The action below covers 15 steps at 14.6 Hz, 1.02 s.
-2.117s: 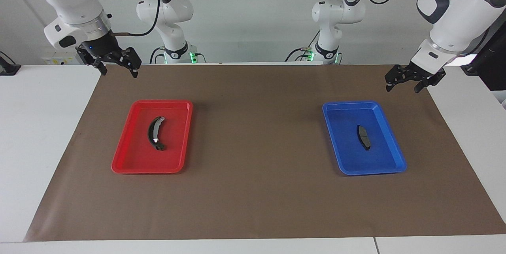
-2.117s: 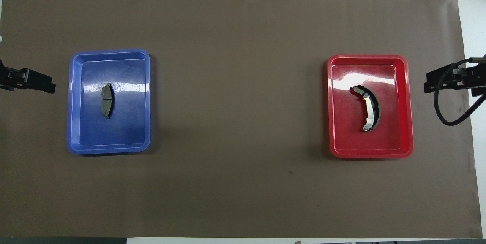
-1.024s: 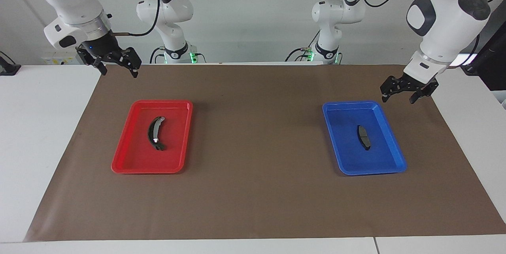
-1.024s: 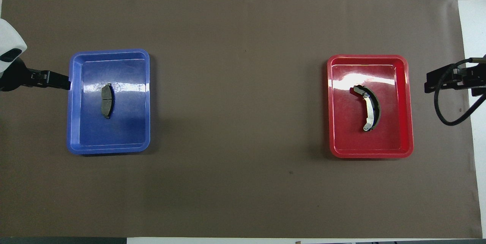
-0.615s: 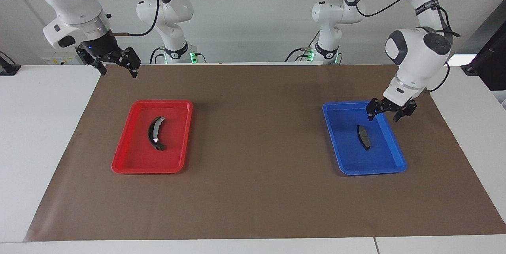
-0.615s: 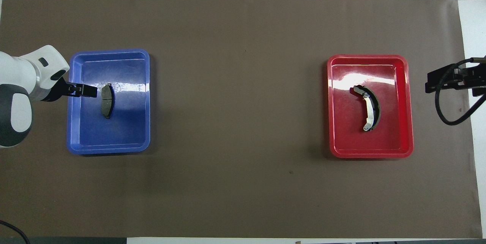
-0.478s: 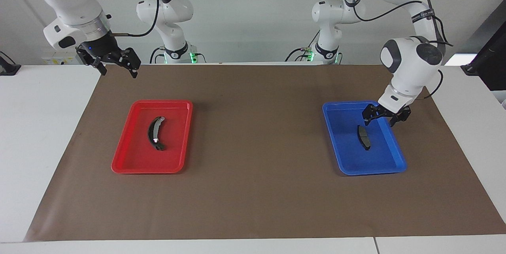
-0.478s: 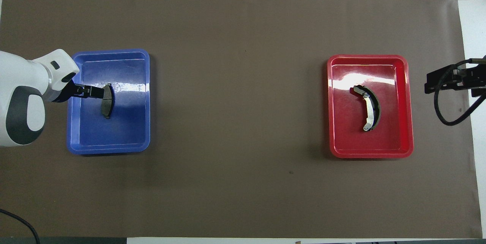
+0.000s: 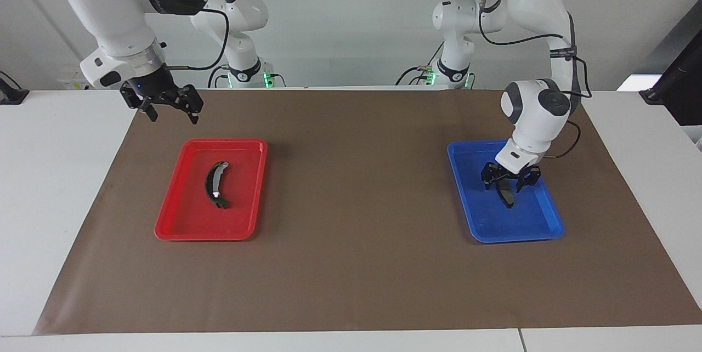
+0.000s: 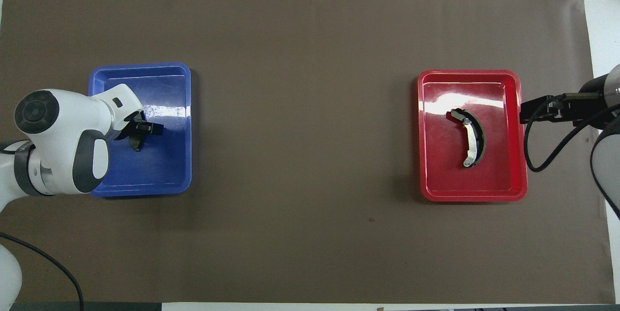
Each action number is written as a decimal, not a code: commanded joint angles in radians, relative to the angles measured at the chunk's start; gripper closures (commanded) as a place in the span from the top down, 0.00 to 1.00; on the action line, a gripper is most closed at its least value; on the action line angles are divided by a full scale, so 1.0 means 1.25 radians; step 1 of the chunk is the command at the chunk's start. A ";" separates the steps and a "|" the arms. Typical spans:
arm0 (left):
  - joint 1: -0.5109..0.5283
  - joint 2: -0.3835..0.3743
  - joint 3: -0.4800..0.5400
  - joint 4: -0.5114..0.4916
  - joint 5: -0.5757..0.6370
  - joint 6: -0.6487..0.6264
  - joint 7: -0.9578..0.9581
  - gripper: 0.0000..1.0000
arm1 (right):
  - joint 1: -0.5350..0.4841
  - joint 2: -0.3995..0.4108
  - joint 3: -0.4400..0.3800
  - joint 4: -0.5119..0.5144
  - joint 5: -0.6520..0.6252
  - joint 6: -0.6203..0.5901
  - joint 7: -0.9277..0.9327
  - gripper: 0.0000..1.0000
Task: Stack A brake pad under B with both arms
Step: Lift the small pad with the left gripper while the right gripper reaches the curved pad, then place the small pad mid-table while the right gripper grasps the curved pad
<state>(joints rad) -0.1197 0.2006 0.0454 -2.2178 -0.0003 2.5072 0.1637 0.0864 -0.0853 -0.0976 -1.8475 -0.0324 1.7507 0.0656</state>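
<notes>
The small dark grey brake pad (image 9: pixel 508 197) lies in the blue tray (image 9: pixel 526 220) toward the left arm's end of the table. My left gripper (image 9: pixel 507 181) is low over the pad, fingers open on either side of it; I cannot tell if they touch. In the overhead view the left gripper (image 10: pixel 147 129) hides most of the pad (image 10: pixel 135 145). The curved black brake shoe B (image 9: pixel 215 185) lies in the red tray (image 9: pixel 241 204). My right gripper (image 9: pixel 170 109) is open and empty, raised beside the red tray's right edge in the overhead view.
Both trays sit on a brown mat (image 9: pixel 356 204) that covers most of the white table. In the overhead view the blue tray (image 10: pixel 164 170), the red tray (image 10: pixel 503 175), the shoe (image 10: pixel 473 139) and the right gripper (image 10: pixel 530 110) with its looped cable show.
My left arm has swung in from the mat's edge and come down over the pad in the blue tray. My right gripper has shifted slightly toward the red tray.
</notes>
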 commanded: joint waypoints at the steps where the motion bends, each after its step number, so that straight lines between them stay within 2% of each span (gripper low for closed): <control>1: -0.006 0.006 0.009 -0.006 0.008 0.014 0.003 0.76 | -0.007 -0.015 0.000 -0.101 -0.002 0.094 -0.030 0.99; 4: 0.007 -0.020 0.012 -0.001 0.008 -0.060 0.003 0.27 | -0.007 0.004 0.000 -0.127 -0.002 0.143 -0.032 0.99; 5: 0.012 -0.032 0.012 0.000 0.008 -0.074 0.003 0.18 | -0.007 0.008 0.001 -0.130 -0.002 0.146 -0.032 0.99; 6: 0.012 -0.043 0.012 0.000 0.008 -0.080 0.003 0.14 | -0.007 0.013 0.000 -0.131 -0.002 0.155 -0.032 0.99; 8: 0.010 -0.065 0.012 0.013 0.008 -0.116 -0.002 0.13 | -0.009 0.020 0.000 -0.175 -0.002 0.218 -0.032 0.99; 10: 0.003 -0.090 0.012 0.069 0.008 -0.214 -0.006 0.12 | -0.008 0.028 0.001 -0.217 -0.002 0.280 -0.030 0.99; 12: -0.023 -0.088 0.004 0.134 0.008 -0.290 -0.056 0.10 | -0.009 0.037 0.000 -0.231 0.007 0.309 -0.032 0.99; 15: -0.146 -0.081 0.003 0.134 0.008 -0.233 -0.257 0.10 | -0.010 0.051 0.000 -0.283 0.012 0.398 -0.035 0.99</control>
<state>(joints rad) -0.2016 0.0881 0.0462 -2.0566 -0.0005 2.1901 -0.0033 0.0848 -0.0218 -0.0989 -2.1493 -0.0298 2.1770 0.0510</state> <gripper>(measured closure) 0.604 0.004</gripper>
